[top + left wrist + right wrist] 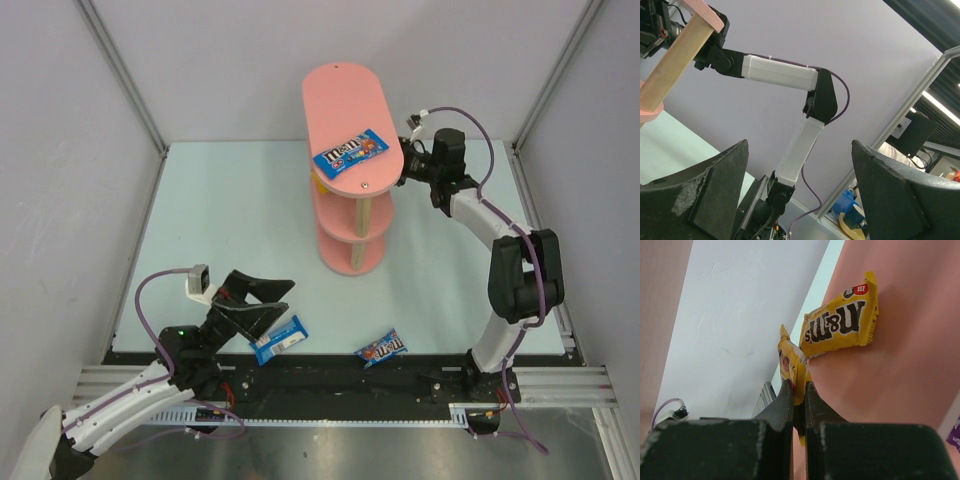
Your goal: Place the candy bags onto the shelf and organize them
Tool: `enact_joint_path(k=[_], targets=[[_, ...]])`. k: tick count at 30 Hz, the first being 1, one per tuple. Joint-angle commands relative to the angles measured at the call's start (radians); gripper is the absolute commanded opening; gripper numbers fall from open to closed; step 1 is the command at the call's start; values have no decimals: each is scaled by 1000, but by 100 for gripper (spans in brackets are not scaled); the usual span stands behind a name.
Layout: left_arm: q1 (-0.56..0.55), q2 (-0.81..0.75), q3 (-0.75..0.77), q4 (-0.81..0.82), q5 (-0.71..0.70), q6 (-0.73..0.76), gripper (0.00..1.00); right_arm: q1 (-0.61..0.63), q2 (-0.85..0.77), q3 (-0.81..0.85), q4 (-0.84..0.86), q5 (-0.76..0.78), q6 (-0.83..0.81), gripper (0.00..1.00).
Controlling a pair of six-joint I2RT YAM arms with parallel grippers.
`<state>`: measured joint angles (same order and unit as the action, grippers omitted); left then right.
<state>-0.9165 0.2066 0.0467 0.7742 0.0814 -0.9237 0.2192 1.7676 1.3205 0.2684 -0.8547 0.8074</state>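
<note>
The pink three-tier shelf stands at the back middle. A blue candy bag lies on its top board. My right gripper reaches in under the top board from the right and is shut on a yellow candy bag, held edge-on. A second yellow bag lies on the pink board just beyond it. A purple bag's corner shows at the right edge. Two more blue bags lie on the table's front. My left gripper is open and empty beside the left one.
Grey enclosure walls with metal corner posts surround the pale table. A black rail runs along the front edge. The right arm and a wooden shelf post show in the left wrist view.
</note>
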Motion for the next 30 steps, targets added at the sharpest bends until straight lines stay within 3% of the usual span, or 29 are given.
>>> enact_joint_path(k=[1, 30], targets=[[8, -10, -94, 16, -5, 9, 88, 12, 24, 63, 42, -26, -16, 0], [8, -125, -110, -98, -40, 13, 88, -29, 162, 207, -9, 36, -37, 0]])
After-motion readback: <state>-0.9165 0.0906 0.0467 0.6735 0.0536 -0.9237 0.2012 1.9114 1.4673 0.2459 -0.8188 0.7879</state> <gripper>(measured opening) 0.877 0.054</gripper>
